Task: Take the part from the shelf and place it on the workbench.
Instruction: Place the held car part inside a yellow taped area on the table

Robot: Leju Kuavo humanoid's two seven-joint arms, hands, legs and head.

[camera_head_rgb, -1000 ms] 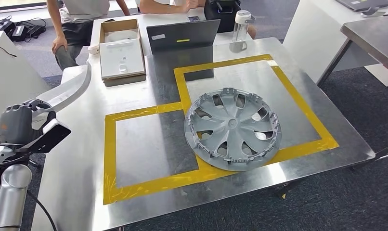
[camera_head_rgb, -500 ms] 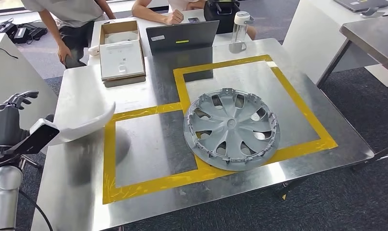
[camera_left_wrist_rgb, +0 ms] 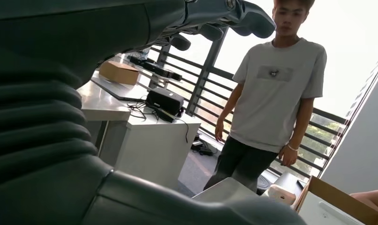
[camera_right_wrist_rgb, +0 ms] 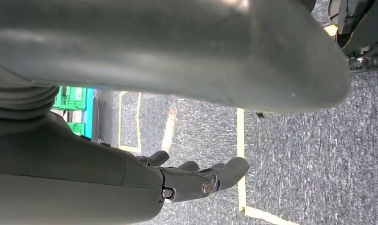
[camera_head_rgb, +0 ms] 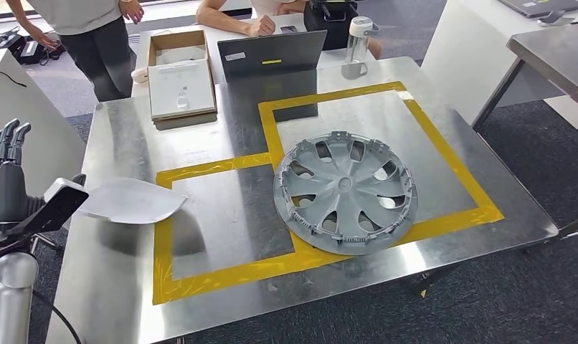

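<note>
The part, a white curved panel (camera_head_rgb: pixel 132 201), is held up over the steel workbench (camera_head_rgb: pixel 221 215) near its left edge, its tip over the yellow tape. My left hand (camera_head_rgb: pixel 5 179) stands off the bench's left side with fingers pointing up and apart, holding up the panel. In the left wrist view the left hand (camera_left_wrist_rgb: pixel 60 93) looms large with its fingers (camera_left_wrist_rgb: pixel 224 16) spread against the window. My right hand (camera_right_wrist_rgb: pixel 84 178) hangs over grey carpet with fingers (camera_right_wrist_rgb: pixel 201 176) loosely extended and nothing in them.
A grey wheel cover (camera_head_rgb: pixel 346 190) lies across the yellow tape outline (camera_head_rgb: pixel 272 129). At the bench's far edge are a white box (camera_head_rgb: pixel 182 87), a laptop (camera_head_rgb: pixel 272 54) and a bottle (camera_head_rgb: pixel 358 43). A person (camera_head_rgb: pixel 92 36) stands beyond the far left corner; another sits behind the laptop.
The panel, held up by my left hand a second ago, tipped down and is still held up over the bench. The hand kept hold and drew back left with its fingers raised. The standing person shifted.
</note>
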